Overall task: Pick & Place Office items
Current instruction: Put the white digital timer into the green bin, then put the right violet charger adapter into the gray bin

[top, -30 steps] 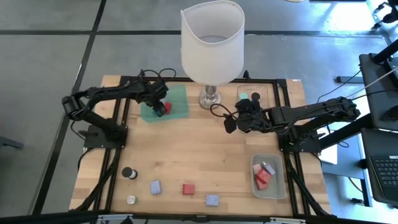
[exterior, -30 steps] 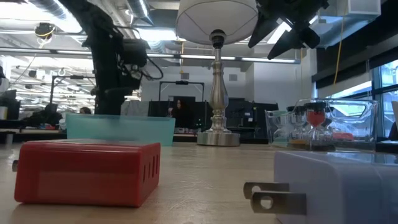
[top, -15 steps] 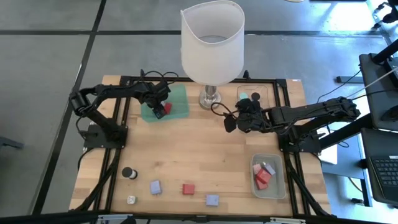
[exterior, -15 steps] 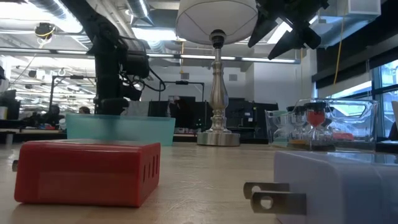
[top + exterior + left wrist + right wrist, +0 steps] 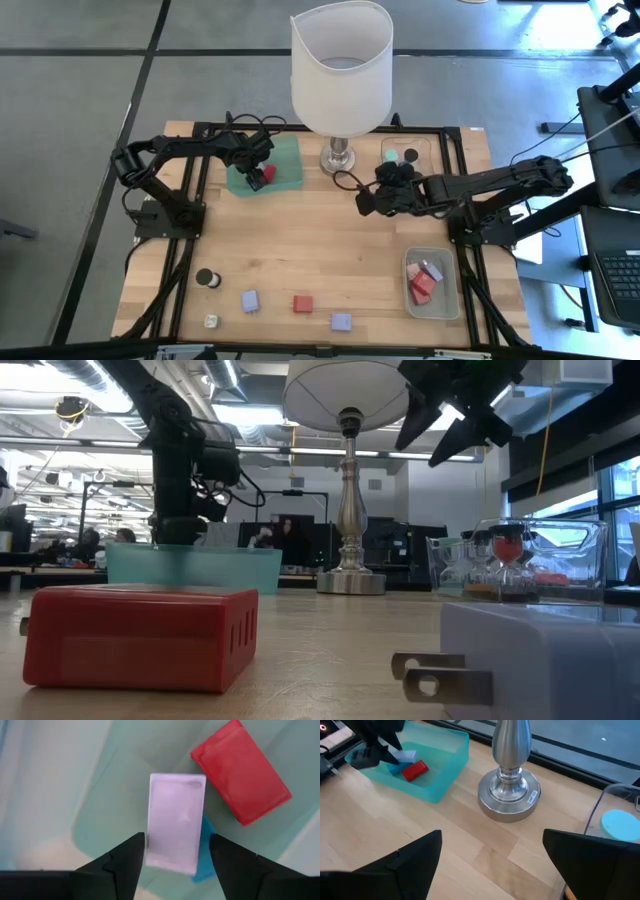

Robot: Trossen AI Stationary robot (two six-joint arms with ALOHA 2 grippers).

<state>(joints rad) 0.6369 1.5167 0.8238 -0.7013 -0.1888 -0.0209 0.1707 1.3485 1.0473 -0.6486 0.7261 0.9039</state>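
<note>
My left gripper [image 5: 177, 865] is open above the teal tray [image 5: 285, 165] at the table's far left. Its fingers stand on either side of a lavender block [image 5: 177, 822], with a sliver of gap showing on each side. The block lies in the tray, partly on a blue piece [image 5: 206, 850], and a red block [image 5: 240, 785] lies beside it. My right gripper [image 5: 368, 200] is open and holds nothing. It hovers over the table's middle, just on the near side of the lamp base [image 5: 510, 795]. More items lie near the table's near edge: a dark-capped cylinder [image 5: 208, 278], a lavender block [image 5: 249, 300] and a red block [image 5: 303, 303].
The tall white-shaded lamp [image 5: 341, 65] stands at the far middle. A clear tray [image 5: 405, 152] holding a teal cylinder [image 5: 620, 825] sits to its right. Another clear tray [image 5: 432, 283] with red and pink blocks is at the near right. A lavender block [image 5: 341, 321] and a small white piece [image 5: 211, 321] lie near the near edge.
My right gripper has come down a little, staying open. My left arm's elbow has shifted slightly while its gripper stayed over the teal tray.
</note>
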